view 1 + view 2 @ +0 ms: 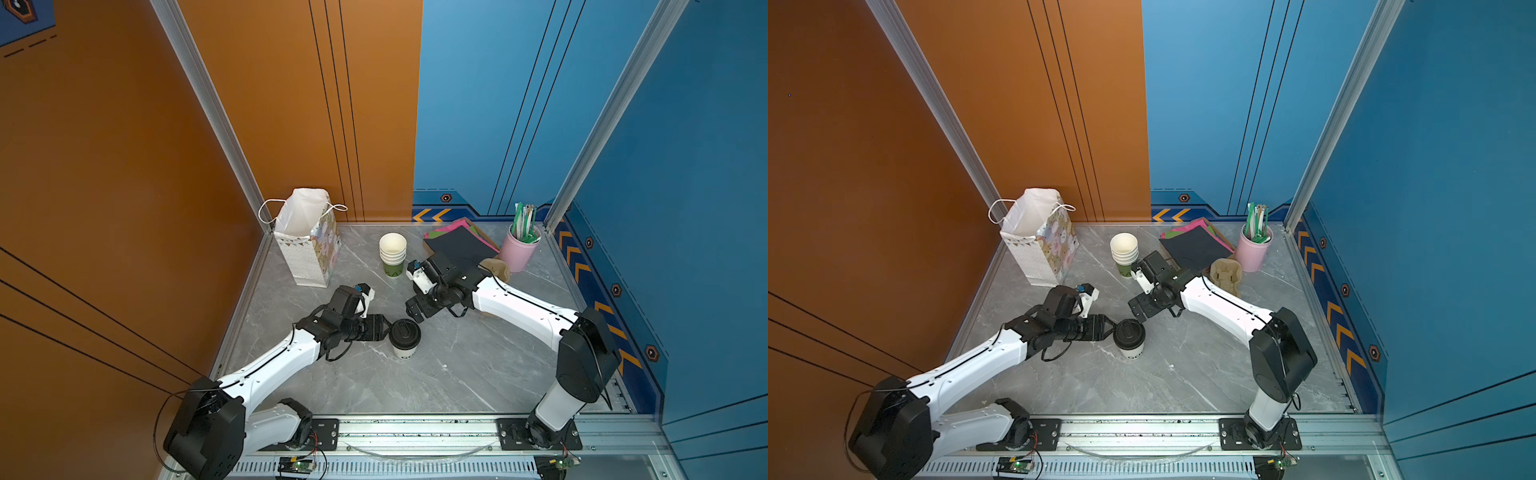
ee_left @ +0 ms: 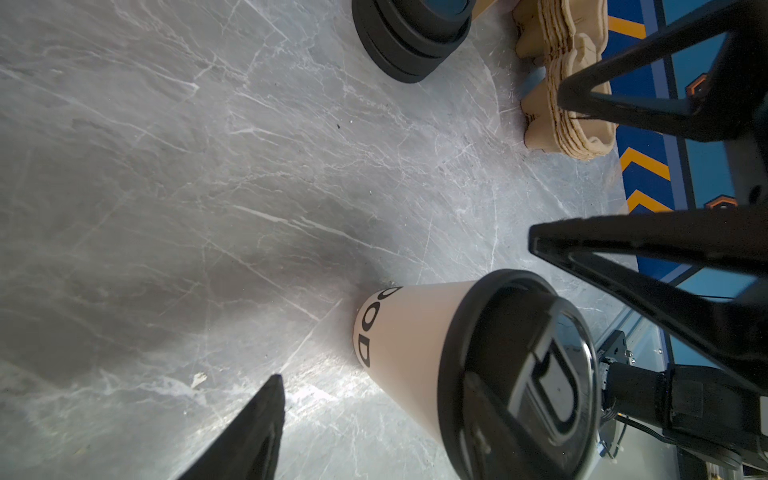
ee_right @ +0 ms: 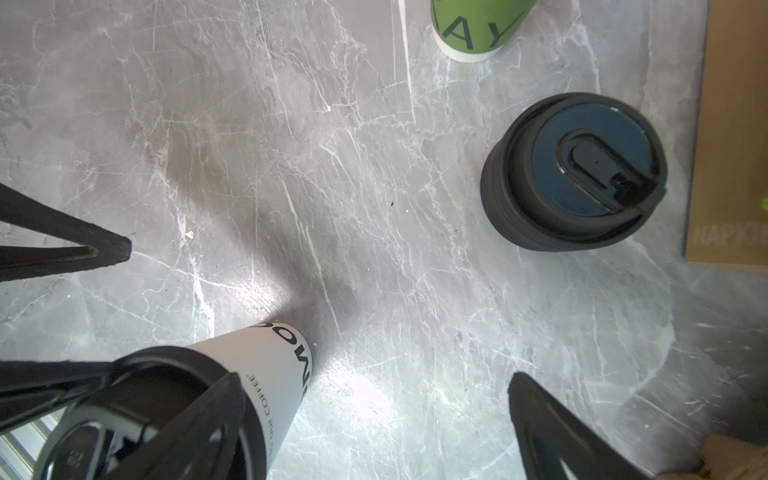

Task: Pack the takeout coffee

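Now lidded cup [image 1: 404, 338] upright on table [image 1: 457, 374], not yet bagged; left end effector [image 1: 1115, 328] spread beside cup lid, likely lining grasp; right end effector [image 1: 1137, 311] spread nearby, giving room.

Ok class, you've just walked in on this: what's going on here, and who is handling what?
Two robot arms are working around a lidded coffee cup that stands upright in the middle of the table. The left gripper sits right beside the lid with its jaws open, and no grip on the cup shows. The right gripper hovers just behind the cup, jaws wide open and empty. The bag stands open in the far left corner, and the cup is not in it yet.
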Available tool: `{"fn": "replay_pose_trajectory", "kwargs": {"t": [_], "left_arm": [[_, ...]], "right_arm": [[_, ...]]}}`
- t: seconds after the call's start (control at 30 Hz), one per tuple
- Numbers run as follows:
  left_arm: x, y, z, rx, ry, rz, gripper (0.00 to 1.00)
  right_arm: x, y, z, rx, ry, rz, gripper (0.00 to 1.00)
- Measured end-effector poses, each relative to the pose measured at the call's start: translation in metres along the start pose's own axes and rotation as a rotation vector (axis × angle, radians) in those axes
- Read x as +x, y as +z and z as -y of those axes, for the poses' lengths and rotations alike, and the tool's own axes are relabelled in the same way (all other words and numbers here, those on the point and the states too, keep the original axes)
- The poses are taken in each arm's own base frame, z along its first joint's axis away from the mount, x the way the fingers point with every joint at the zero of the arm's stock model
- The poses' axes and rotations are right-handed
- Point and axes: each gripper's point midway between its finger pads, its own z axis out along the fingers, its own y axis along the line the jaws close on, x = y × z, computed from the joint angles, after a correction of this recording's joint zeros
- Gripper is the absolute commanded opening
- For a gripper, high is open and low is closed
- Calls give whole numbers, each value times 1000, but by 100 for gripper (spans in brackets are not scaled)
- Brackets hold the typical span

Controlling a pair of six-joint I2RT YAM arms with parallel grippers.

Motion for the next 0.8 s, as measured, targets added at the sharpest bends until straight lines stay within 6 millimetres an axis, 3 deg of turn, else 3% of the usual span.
{"fn": "replay_pose_trajectory", "kwargs": {"t": [0.27,0.5,0.63,0.8], "left_arm": [[-6,-9,7,19,11,33,68],[-10,-30,23,76,22,75,69],[-7,-37,33,122,4,70,68],[1,-34,40,145,-7,38,63]], "right_arm": [[-4,-8,1,4,15,23,100],[-9,-35,-4,-7,13,86,100],[1,-41,-16,-21,-14,78,100],[21,-34,-31,-36,-47,27,100]]}}
